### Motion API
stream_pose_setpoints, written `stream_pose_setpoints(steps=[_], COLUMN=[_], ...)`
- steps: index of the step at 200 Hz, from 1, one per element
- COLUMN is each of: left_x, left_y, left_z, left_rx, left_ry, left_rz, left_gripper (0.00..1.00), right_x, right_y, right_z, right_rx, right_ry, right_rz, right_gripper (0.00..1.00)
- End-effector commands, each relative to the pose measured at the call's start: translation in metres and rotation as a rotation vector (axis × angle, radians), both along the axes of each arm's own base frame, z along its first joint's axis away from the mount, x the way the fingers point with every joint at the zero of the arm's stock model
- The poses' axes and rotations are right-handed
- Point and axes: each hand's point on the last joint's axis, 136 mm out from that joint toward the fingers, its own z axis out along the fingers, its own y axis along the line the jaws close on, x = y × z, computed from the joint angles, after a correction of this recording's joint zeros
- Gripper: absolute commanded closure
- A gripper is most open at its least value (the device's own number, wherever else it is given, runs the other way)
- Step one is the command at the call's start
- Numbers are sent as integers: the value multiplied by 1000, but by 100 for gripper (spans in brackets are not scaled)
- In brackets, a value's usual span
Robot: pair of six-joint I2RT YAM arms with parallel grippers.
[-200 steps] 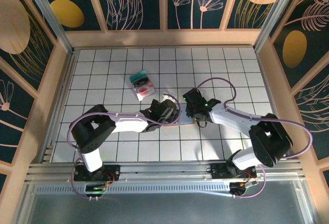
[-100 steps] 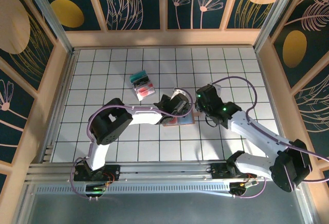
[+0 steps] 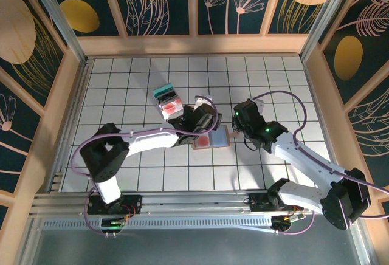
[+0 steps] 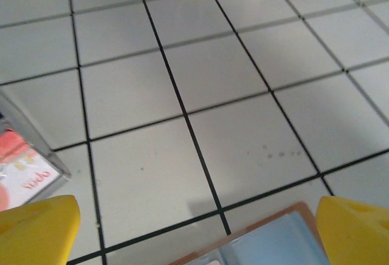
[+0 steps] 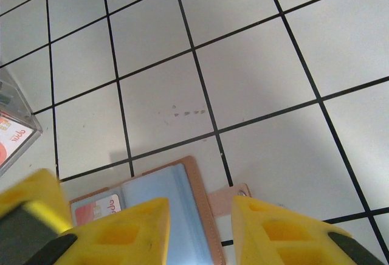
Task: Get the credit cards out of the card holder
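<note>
Right gripper [image 5: 200, 211] barely parted; I see tab [image 5: 222, 200] of card holder [image 5: 176, 186] at its gap. Left gripper [image 4: 196, 211] spread wide, empty, over card holder's edge.

Matt leather-like card holder [image 5: 185, 216] on smooth tiled table [image 5: 255, 82].

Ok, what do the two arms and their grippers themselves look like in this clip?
Both arms match: the left arm and right arm have white links, black joints and a purple cable looping alongside. The left gripper and right gripper carry blocky yellow fingers.
</note>
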Motion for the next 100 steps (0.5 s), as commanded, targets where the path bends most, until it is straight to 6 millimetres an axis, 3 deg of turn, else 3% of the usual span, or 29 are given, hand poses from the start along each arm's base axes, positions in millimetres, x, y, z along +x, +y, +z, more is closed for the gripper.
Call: stream_pose_setpoints(steps=[1,44,55,100], left_x=[-4,-6,-12,-23], left_y=[25,63,76,95], left_z=[3,-15,-35,-70], left_rx=[-9,-38,-27,28], left_ry=[-5,75,120,204], left_rz=[93,177,190,212], left_gripper=[1,1,1,1], right_x=[4,6,6,2], right_y=[-2,31,46,101], right_z=[11,-3,-11,-46], right_rx=[25,97,123,164], right_ry=[-21,36,67,191], right_rz=[-24,100,149,315], right_gripper=[68,68,68,69])
